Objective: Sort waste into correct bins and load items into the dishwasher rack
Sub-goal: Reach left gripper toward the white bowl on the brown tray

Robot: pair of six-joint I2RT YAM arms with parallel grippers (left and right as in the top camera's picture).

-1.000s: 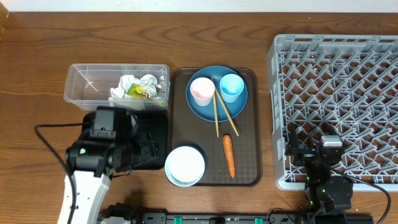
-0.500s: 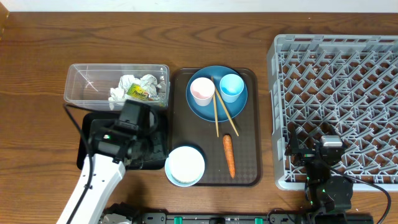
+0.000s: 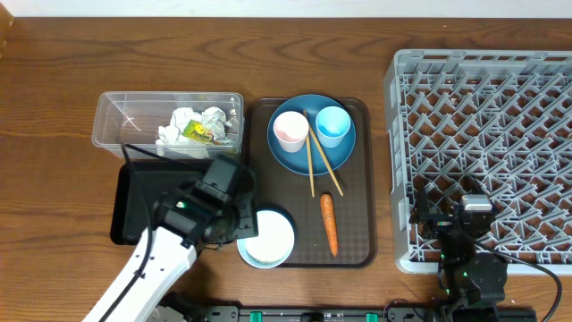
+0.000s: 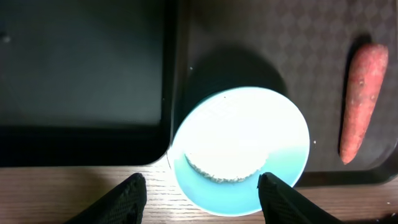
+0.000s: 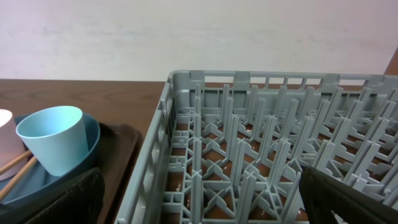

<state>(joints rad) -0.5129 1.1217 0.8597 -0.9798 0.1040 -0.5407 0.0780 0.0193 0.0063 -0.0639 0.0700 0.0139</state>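
Note:
A white bowl point(image 3: 265, 238) point(image 4: 239, 149) with a pale blue rim holds a patch of rice and sits at the front left corner of the brown tray point(image 3: 353, 224). My left gripper point(image 3: 235, 224) point(image 4: 202, 193) is open above the bowl's left rim, with nothing held. An orange carrot point(image 3: 329, 223) point(image 4: 362, 102) lies to the right of the bowl. The blue plate point(image 3: 286, 161) carries a pinkish cup point(image 3: 290, 131), a light blue cup point(image 3: 332, 125) point(image 5: 53, 140) and two chopsticks point(image 3: 311, 165). My right gripper point(image 3: 469, 219) point(image 5: 205, 205) is open over the grey rack's point(image 3: 483, 116) point(image 5: 249, 155) front left corner.
The black bin point(image 3: 147, 201) point(image 4: 81, 74) lies directly left of the bowl, partly under my left arm. Behind it stands the clear tub point(image 3: 125, 121) with crumpled paper wads point(image 3: 192, 125). The rack's upright pegs fill the right side of the table.
My left arm has swung right, from over the black bin to the bowl's left edge. The right arm and all objects have stayed in place.

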